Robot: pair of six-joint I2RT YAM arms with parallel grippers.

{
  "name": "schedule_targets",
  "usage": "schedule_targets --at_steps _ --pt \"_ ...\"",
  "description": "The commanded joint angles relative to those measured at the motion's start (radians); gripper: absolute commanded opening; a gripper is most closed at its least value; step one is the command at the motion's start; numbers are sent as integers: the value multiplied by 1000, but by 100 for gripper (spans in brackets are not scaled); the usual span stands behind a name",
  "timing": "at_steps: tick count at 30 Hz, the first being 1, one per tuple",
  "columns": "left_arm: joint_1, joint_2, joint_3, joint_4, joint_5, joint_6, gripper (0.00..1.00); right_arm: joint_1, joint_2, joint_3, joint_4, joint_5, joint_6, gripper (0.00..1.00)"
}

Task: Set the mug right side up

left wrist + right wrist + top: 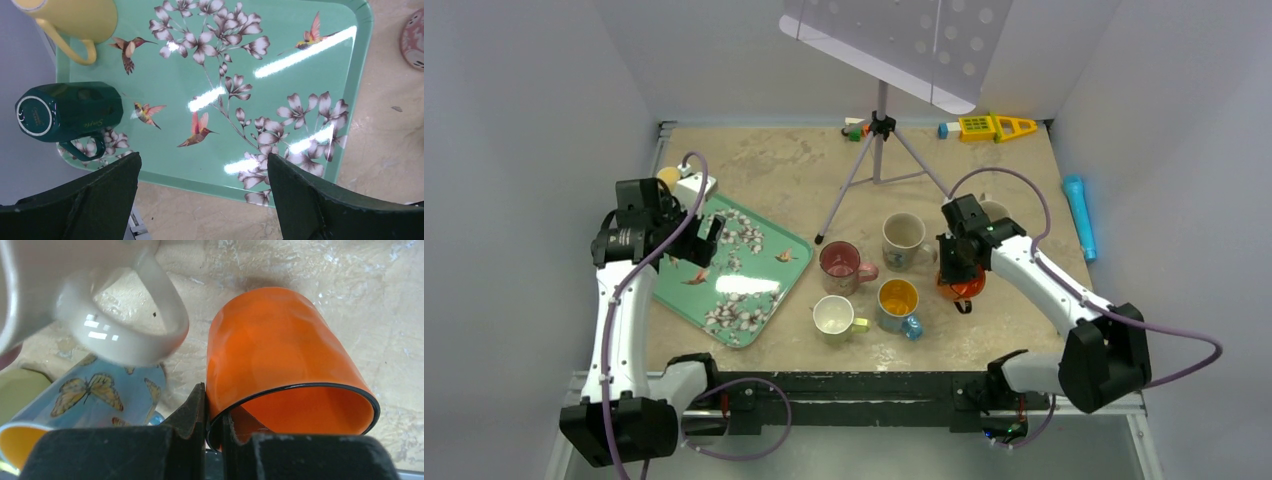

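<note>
Right of centre in the top view, the right tool [954,262] sits low over the orange mug [964,288], on the worktop [784,175] just right of the cluster of upright mugs. In the right wrist view its jaws are nearly shut, pinching the mug's black-edged rim, one finger inside the wall and one outside. The mug is upright: in that view its mouth is toward the lower frame and the tool, closed end toward the top. Can't tell if it rests on the worktop or is just off it. Step in hand, as I judge it: grasp made, mug already upright. The next move calls for setting the base flat and letting go. Room is tight, with the white mug [125,340] handle and the butterfly mug [100,395] close on the left of that view, so any move should go away from them. A thin rim pinch could slip on the glaze. At the left of the top view the left tool [204,162] hangs wide open, holding nothing, over the left part of the green hummingbird tray [350,75]. A dark green mug [70,112] stands upside down at the tray's left edge, with a yellow mug [75,17] above it in frame. Writing: gold script on the green mug's side, maybe "Simple", not sure; the ring of print on its base is too small to read. No text visible on the orange mug.
</note>
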Motion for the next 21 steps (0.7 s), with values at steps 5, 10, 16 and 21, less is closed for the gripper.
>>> schedule_targets --at_steps 5,10,16,21 --pt "45 65 -40 89 -110 63 100 -34 111 -31 169 -74 -85 6" --pt "158 124 -48 116 -112 124 100 -37 119 -11 171 -59 -85 32" --pt "301 140 -62 148 -112 186 100 -35 45 47 92 15 -85 52" --pt "449 217 -41 228 -116 240 94 -36 -64 103 42 18 -98 56"
